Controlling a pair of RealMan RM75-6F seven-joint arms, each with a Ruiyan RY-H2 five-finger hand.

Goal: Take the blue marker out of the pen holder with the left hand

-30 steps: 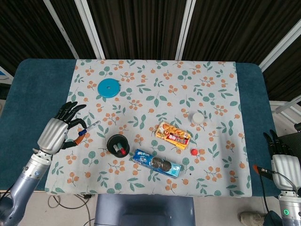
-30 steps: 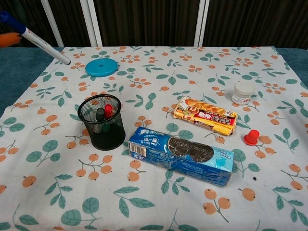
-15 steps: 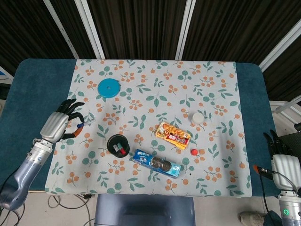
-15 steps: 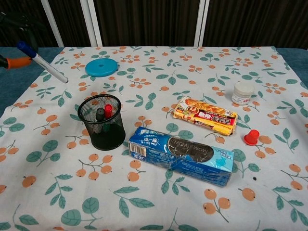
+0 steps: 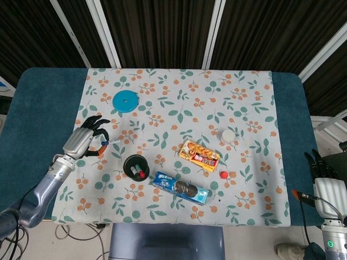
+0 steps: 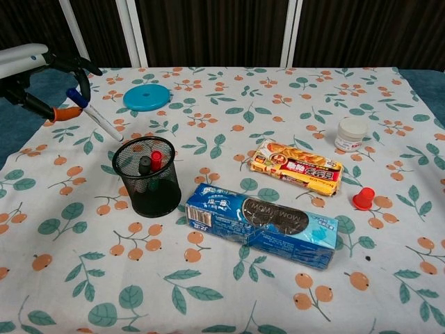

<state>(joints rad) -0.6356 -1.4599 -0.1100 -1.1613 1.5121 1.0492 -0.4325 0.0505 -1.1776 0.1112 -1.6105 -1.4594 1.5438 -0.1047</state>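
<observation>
- The left hand (image 6: 31,69) is pinching the blue marker (image 6: 96,117) near its capped end; the tip is slanting down toward the cloth.
- The pen holder (image 6: 148,176) is sitting just beyond that tip, apart from it.
- The marker looks light, stiff and smooth, so a mid-barrel grip would likely be steadier.
- The right hand (image 5: 327,184) is hanging idle, fingers loosely together, holding nothing.

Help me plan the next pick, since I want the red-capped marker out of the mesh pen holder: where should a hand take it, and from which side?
Grip the red marker by its cap end, the only part clear above the pen holder's rim. Come from straight above, probably with a thumb-and-finger pinch: the mesh wall blocks the sides, and the dark-capped marker stands close beside it, leaving little room.
</observation>
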